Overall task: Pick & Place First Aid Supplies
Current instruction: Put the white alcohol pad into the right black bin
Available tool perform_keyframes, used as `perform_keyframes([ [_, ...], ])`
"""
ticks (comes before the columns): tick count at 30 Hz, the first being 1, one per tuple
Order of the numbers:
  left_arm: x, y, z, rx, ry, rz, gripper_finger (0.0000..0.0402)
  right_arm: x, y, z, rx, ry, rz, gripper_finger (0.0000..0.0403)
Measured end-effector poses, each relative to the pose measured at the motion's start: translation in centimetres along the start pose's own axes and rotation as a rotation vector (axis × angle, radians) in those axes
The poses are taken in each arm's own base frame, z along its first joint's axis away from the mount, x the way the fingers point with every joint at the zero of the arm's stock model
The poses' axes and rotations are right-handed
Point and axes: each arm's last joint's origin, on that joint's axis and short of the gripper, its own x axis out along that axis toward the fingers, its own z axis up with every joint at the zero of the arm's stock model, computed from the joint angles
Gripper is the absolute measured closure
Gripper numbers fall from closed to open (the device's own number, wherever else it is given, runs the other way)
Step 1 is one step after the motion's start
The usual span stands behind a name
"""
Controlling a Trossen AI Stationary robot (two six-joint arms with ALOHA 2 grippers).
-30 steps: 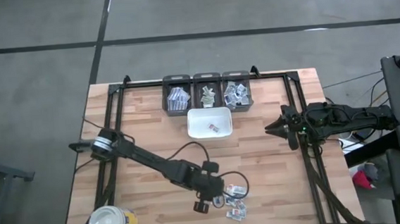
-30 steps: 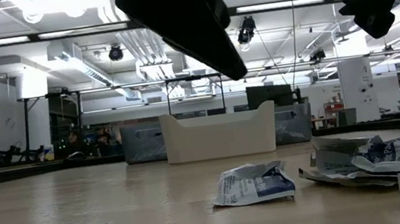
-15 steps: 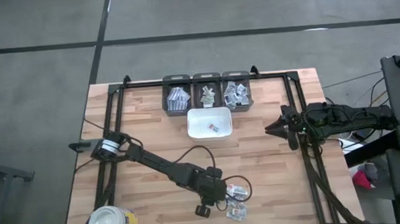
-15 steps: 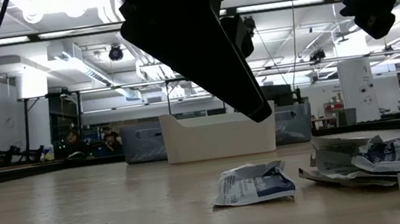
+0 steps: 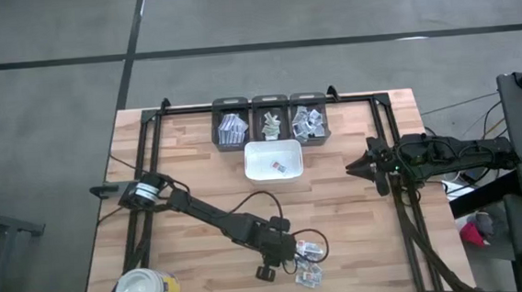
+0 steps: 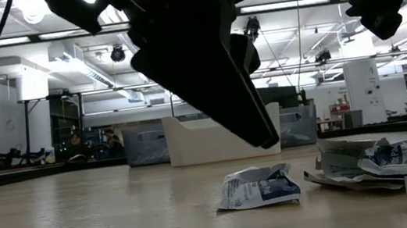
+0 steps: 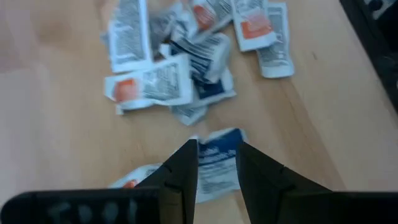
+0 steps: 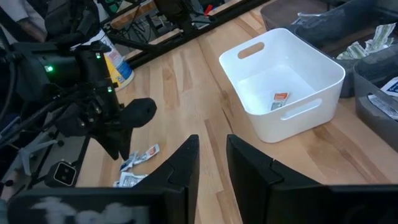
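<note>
The left gripper (image 7: pixel 217 163) has dropped lower toward the packets (image 5: pixel 308 260) near the table's (image 5: pixel 188 151) front edge, fingers apart around a blue-printed packet (image 7: pixel 214 163), not yet closed. Thin, light and crinkly; pinch its raised edge. The right gripper (image 8: pixel 211 163) waits, slightly parted, at the right edge.

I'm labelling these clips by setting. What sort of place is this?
Probably a large lab or workshop: a wooden table on a bare concrete floor, open ceiling ducts with strip lights overhead, and benches crowded with equipment across the room.
</note>
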Motion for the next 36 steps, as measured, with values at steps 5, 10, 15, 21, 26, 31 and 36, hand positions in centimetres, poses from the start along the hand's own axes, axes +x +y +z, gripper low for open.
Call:
perform_keyframes([
  [5, 0.0, 0.3, 0.0, 0.001, -0.004, 0.017, 0.0298, 0.0, 0.0, 0.0, 0.000, 0.000, 0.000, 0.0334],
  [10, 0.3, 0.7, -0.4, -0.007, 0.006, 0.022, 0.0298, 0.0, 0.0, 0.0, 0.000, 0.000, 0.000, 0.0331],
  [15, 0.7, 0.8, -0.9, -0.056, -0.004, 0.021, 0.0298, 0.0, 0.0, 0.0, -0.002, 0.000, -0.001, 0.0322],
  [21, 0.7, 0.8, -0.8, -0.060, -0.011, 0.021, 0.0298, 0.0, 0.0, 0.0, -0.003, 0.000, -0.001, 0.0315],
  [26, 0.7, 0.8, -0.9, -0.061, -0.011, 0.020, 0.0298, 0.0, 0.0, 0.0, -0.003, 0.000, -0.001, 0.0316],
  [31, 1.2, 0.8, -1.1, -0.099, 0.002, -0.005, 0.0298, 0.0, 0.0, 0.0, -0.003, 0.000, -0.001, 0.0327],
  [36, 2.1, 0.8, -1.5, -0.114, 0.018, -0.020, 0.0298, 0.0, 0.0, 0.0, -0.002, 0.000, 0.000, 0.0335],
])
